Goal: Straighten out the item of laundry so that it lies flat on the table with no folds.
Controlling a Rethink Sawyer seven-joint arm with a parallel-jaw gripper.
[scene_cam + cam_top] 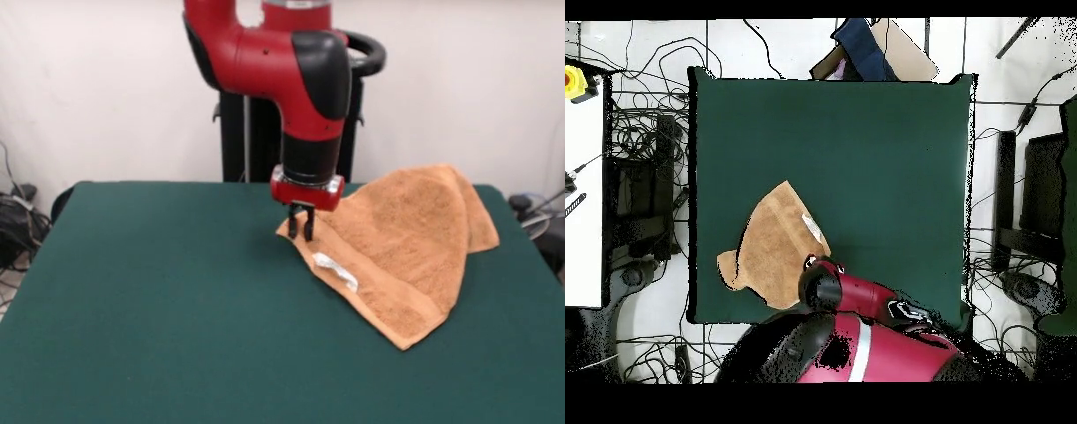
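Observation:
The orange-tan towel (406, 247) lies folded over on itself in a rough triangle on the far right part of the green table (159, 300). Its white label (336, 270) shows on the front border band. My gripper (301, 231) points straight down at the towel's left corner, and its fingers stand close together on that corner's edge. In the overhead view the towel (773, 248) lies near the table's (885, 160) lower left, with its label (811, 226) at its right edge. There the arm's red wrist (823, 285) hides the gripper.
The robot's black pedestal (252, 132) stands behind the table's far edge. Cables and equipment lie on the floor around the table (640, 180). A white bench (583, 190) stands to the left in the overhead view.

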